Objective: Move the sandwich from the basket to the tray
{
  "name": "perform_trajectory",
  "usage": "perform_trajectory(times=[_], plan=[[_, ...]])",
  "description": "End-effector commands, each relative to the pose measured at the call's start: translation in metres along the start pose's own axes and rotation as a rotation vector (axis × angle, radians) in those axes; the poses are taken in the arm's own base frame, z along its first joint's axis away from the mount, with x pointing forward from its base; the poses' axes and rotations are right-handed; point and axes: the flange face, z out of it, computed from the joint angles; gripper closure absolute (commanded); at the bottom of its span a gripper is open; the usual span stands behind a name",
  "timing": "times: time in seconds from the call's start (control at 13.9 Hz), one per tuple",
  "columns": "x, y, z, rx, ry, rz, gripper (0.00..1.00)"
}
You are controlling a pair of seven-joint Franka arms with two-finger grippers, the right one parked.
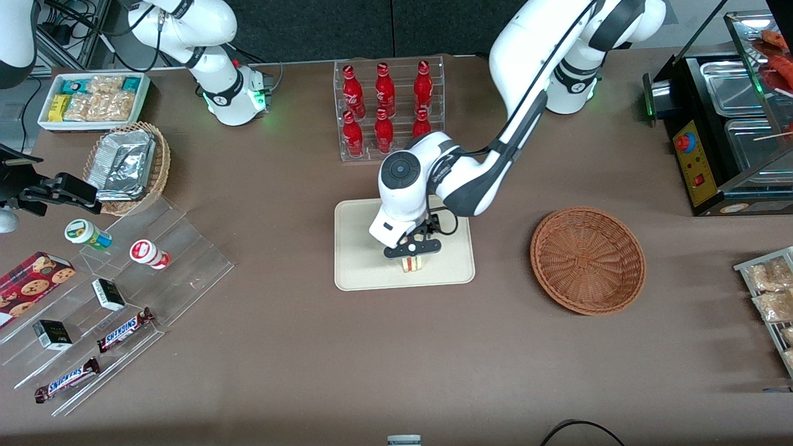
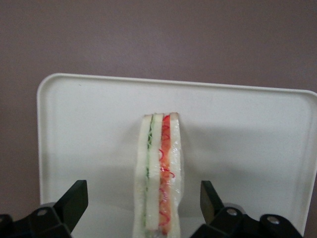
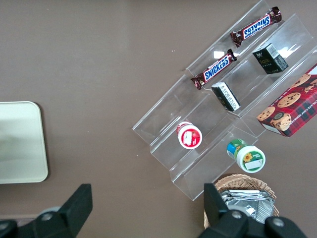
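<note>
The sandwich (image 1: 412, 264) stands on its edge on the cream tray (image 1: 359, 272), near the middle of the tray. Its red, orange and green layers (image 2: 161, 168) show against the tray's floor (image 2: 89, 129). My left gripper (image 1: 413, 257) is directly over it and open. Its black fingers (image 2: 74, 198) flank the sandwich with a gap on each side, touching nothing. The reddish-brown basket (image 1: 587, 260) sits empty beside the tray, toward the working arm's end. A corner of the tray (image 3: 20, 144) also shows in the right wrist view.
A rack of red bottles (image 1: 387, 108) stands farther from the camera than the tray. Toward the parked arm's end are a clear stepped shelf with snacks (image 1: 118, 297), a tan wicker basket of foil packets (image 1: 127, 164) and a white snack box (image 1: 93, 99). A black food warmer (image 1: 718, 136) stands at the working arm's end.
</note>
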Motion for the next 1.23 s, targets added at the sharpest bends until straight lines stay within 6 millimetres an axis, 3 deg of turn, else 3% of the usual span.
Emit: perform_trajectory(times=[0.0,0.14,0.22,0.36,0.43,0.65,0.94,1.15], plan=[[0.021,-0.043,-0.047,0.021,-0.037,0.114,0.00],[0.050,-0.093,-0.073,0.029,-0.063,0.171,0.00],[0.053,-0.112,-0.079,0.058,-0.099,0.173,0.00],[0.081,-0.170,-0.096,0.057,-0.112,0.121,0.00],[0.090,-0.196,-0.112,0.024,-0.112,0.134,0.00],[0.106,-0.272,-0.134,-0.009,-0.125,0.168,0.00],[0.104,-0.329,-0.160,-0.008,-0.120,0.189,0.00],[0.095,-0.354,-0.186,-0.026,-0.148,0.155,0.00]])
